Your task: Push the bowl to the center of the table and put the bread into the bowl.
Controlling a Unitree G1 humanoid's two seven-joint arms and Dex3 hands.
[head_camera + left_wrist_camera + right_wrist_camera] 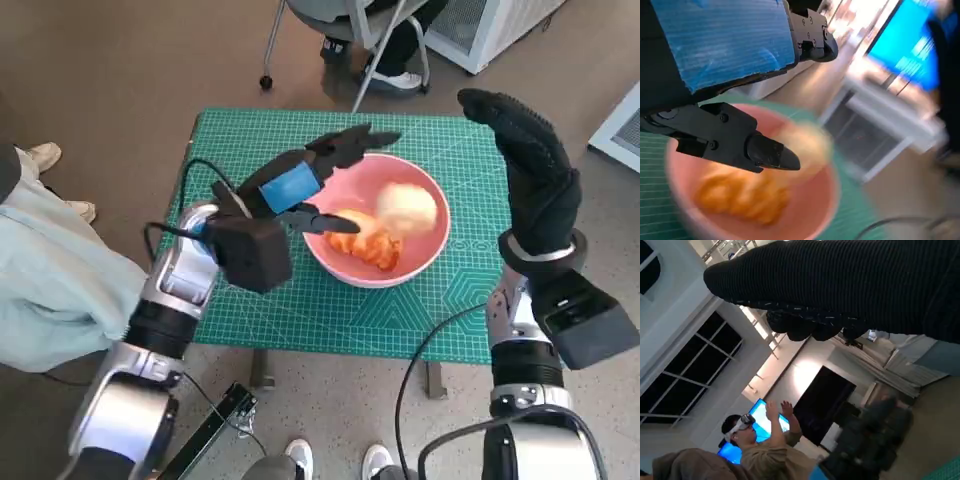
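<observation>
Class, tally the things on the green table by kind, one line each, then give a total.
Pink bowl: 1
Bread pieces in it: 2, an orange croissant and a pale round bun
Total: 3

Head view steeply down over table (300,320); left wrist close on the shared bowl (425,250) (832,200); right wrist tipped up roomward.
</observation>
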